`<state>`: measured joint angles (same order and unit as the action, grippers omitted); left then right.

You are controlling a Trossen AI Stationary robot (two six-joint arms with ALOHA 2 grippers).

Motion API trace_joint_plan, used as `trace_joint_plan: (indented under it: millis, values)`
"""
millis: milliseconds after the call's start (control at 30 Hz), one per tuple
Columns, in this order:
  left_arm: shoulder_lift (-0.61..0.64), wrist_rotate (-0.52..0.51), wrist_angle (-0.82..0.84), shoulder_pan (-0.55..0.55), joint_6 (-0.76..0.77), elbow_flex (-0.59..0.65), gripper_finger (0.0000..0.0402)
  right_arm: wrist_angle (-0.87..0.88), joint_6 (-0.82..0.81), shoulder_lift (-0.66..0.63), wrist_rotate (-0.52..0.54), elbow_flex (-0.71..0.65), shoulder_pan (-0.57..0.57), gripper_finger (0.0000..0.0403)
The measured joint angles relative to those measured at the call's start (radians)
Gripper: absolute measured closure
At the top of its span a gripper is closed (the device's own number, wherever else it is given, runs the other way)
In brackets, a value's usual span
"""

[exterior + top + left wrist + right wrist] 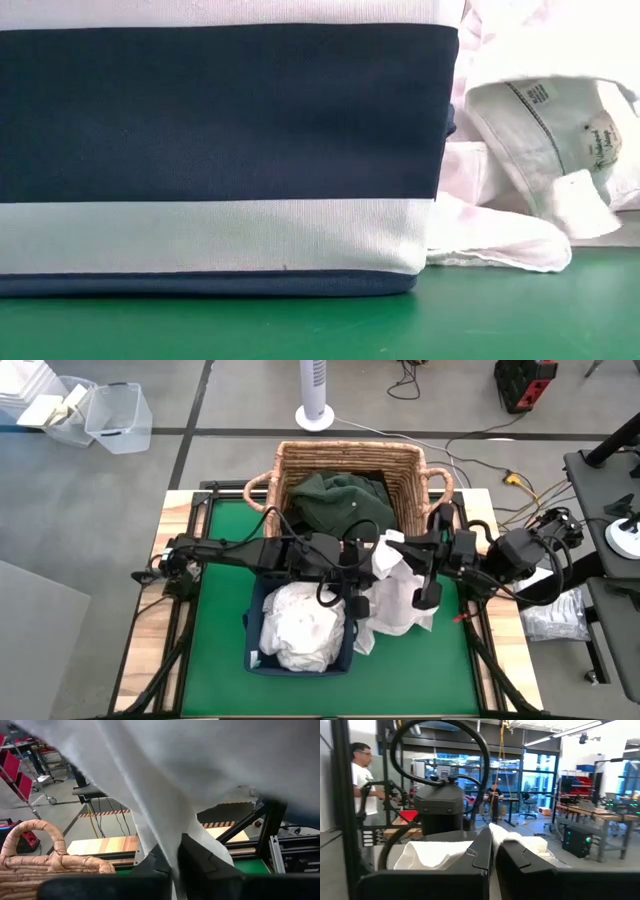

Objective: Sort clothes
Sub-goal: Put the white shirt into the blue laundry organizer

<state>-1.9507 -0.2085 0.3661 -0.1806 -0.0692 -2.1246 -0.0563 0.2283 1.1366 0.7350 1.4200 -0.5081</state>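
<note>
Sorting looks maybe halfway: whites in the bin (pixel 256 622), green top (pixel 340 500) in the basket (pixel 290 460), both grippers' fingers (pixel 160 862) clenched on a white shirt (pixel 400 595).

The high view looks down on the green-topped desk (pixel 215 610). The low view sits level, pressed close against the navy-and-white fabric bin (pixel 220 150), which both share. Wrist views face outward past the arms.

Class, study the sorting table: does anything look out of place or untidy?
Yes. A white shirt lies crumpled on the green mat beside the navy bin, outside both containers. Both the left gripper and right gripper pinch white cloth, stretching it between them.
</note>
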Motion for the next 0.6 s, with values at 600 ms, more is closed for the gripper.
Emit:
trace_joint_plan:
  millis: [600]
  values:
    - [0.051, 0.011, 0.239, -0.009, -0.095, -0.210, 0.0401, -0.007, 0.027, -0.006, 0.105, 0.000, 0.001, 0.0365]
